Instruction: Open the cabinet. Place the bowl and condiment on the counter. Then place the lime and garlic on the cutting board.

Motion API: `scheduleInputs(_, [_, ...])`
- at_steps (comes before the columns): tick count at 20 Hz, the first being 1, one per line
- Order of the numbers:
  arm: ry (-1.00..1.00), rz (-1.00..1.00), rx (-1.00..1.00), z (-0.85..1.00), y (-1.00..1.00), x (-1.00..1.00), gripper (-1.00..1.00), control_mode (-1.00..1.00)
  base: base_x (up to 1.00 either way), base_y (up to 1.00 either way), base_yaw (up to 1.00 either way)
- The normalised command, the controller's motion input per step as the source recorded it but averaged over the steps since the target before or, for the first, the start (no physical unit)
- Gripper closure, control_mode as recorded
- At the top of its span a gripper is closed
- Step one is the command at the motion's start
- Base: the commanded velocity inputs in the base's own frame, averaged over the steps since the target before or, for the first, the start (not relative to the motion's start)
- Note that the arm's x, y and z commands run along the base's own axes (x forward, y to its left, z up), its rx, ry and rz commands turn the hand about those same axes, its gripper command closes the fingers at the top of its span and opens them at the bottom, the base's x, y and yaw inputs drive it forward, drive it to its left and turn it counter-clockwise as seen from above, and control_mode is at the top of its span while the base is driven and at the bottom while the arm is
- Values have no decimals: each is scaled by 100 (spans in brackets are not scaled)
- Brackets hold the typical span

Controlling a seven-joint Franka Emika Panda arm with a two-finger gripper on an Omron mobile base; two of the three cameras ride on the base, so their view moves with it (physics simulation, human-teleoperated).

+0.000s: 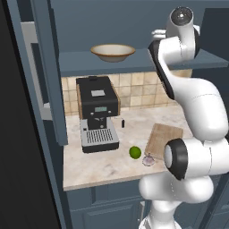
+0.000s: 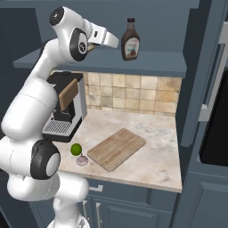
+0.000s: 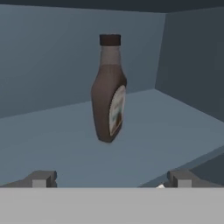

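Note:
The cabinet (image 1: 50, 67) stands open, showing its blue shelf (image 2: 153, 65). On the shelf's left part rests the cream bowl (image 1: 112, 52). The dark brown condiment bottle (image 2: 130, 41) stands upright on the right part. My gripper (image 2: 115, 42) is raised to shelf height just left of the bottle, a short gap away. In the hand view the bottle (image 3: 109, 92) is straight ahead and my gripper (image 3: 111, 179) is open and empty, its fingertips (image 3: 41, 178) wide apart. On the counter (image 2: 156, 164) lie the lime (image 2: 76, 148), the garlic (image 2: 82, 160) beside it, and the bare cutting board (image 2: 116, 148).
A black and silver coffee machine (image 1: 97, 114) stands at the back left of the counter. The open cabinet doors (image 2: 202, 67) flank the shelf on both sides. My arm rises in front of the counter's near edge. Tan tiles (image 2: 133, 93) back the counter.

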Motion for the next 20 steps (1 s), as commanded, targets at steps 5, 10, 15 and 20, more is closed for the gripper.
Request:
scheduleInputs(5, [0,0,3,0,-16,25,-100,-100,0,0,0])
scheduleInputs(10, [0,-2,2,0,-9,25,-100,-100,0,0,0])
scheduleInputs(15, [0,-6,0,0,0,28,-100,-100,0,0,0])
scheduleInputs(20, [0,-6,0,0,0,31,-100,-100,0,0,0])
